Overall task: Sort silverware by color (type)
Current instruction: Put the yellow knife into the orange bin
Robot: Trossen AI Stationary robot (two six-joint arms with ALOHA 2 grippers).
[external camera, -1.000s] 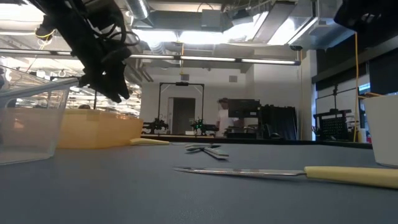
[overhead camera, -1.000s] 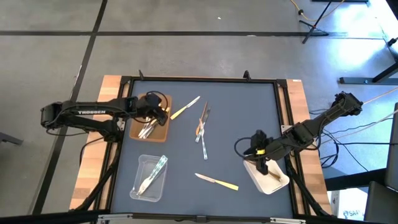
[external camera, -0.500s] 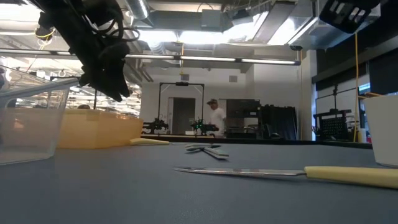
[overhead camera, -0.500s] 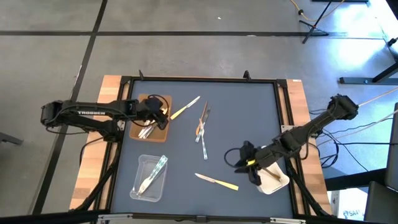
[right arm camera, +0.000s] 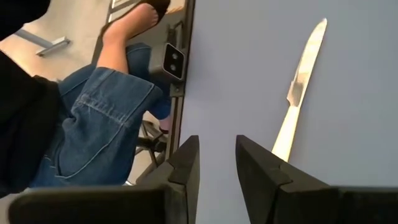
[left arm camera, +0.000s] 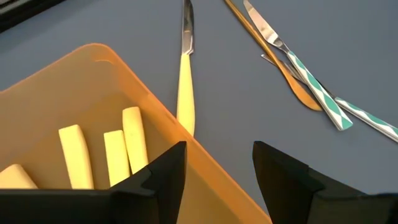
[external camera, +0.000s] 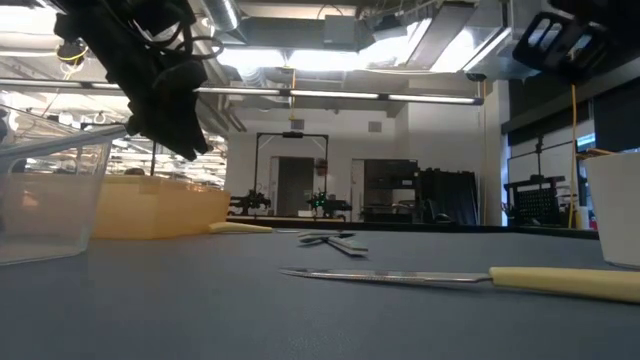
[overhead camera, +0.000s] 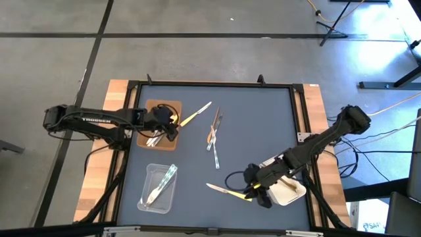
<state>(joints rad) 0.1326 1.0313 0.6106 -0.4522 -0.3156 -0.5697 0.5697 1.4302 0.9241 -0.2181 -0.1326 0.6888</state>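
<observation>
A yellow-handled knife (overhead camera: 229,191) lies flat on the blue mat near the front. My right gripper (overhead camera: 255,191) hovers just right of its handle, open and empty; in its wrist view the knife (right arm camera: 297,99) lies ahead of the gripper (right arm camera: 217,171). My left gripper (left arm camera: 217,174) is open over the right rim of the brown tray (overhead camera: 160,140), which holds yellow-handled pieces (left arm camera: 127,140). Another yellow-handled knife (left arm camera: 185,81) lies just past the tray. A wooden piece and clear striped ones (overhead camera: 214,135) lie crossed mid-mat.
A clear tray (overhead camera: 158,189) with clear pieces stands front left. A white tray (overhead camera: 287,191) stands front right, behind my right gripper. A person's leg in jeans (right arm camera: 93,118) shows beyond the table's near edge. Bare mat stretches along the far right.
My right gripper has left the white tray, sinking and moving toward the table's left and near edges, and now hangs beside the front yellow-handled knife. My left gripper has swung a little toward the near edge over the brown tray. No silverware has moved.
</observation>
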